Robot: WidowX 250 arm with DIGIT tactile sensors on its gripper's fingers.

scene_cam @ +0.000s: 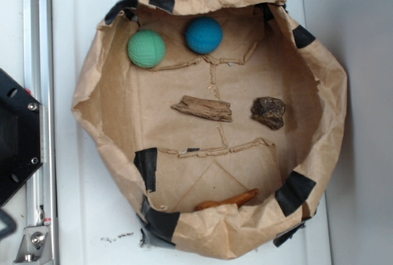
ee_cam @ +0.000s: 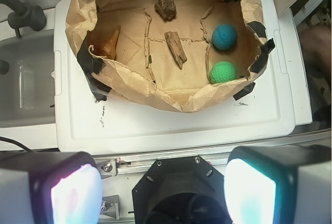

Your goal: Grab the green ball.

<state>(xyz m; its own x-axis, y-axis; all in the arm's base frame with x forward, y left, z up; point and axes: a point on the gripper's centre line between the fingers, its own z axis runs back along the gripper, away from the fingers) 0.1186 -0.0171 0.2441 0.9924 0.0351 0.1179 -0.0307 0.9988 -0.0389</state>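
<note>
The green ball [scene_cam: 147, 48] is mint-green and lies inside a brown paper bag basin [scene_cam: 92, 102], at its back left, next to a blue ball [scene_cam: 204, 35]. In the wrist view the green ball [ee_cam: 223, 72] lies near the bag's near right wall, with the blue ball [ee_cam: 224, 37] just beyond it. My gripper [ee_cam: 163, 190] is open and empty, its two fingers wide apart at the bottom of the wrist view, well back from the bag and above the robot's black base [ee_cam: 179, 190]. The gripper does not show in the exterior view.
Inside the bag lie a strip of wood [scene_cam: 202, 108], a dark bark chunk [scene_cam: 269, 112] and an orange-brown piece [scene_cam: 228, 200]. The bag stands on a white lid [scene_cam: 86, 216]. A metal rail [scene_cam: 38, 118] and the black base [scene_cam: 15, 142] are at the left.
</note>
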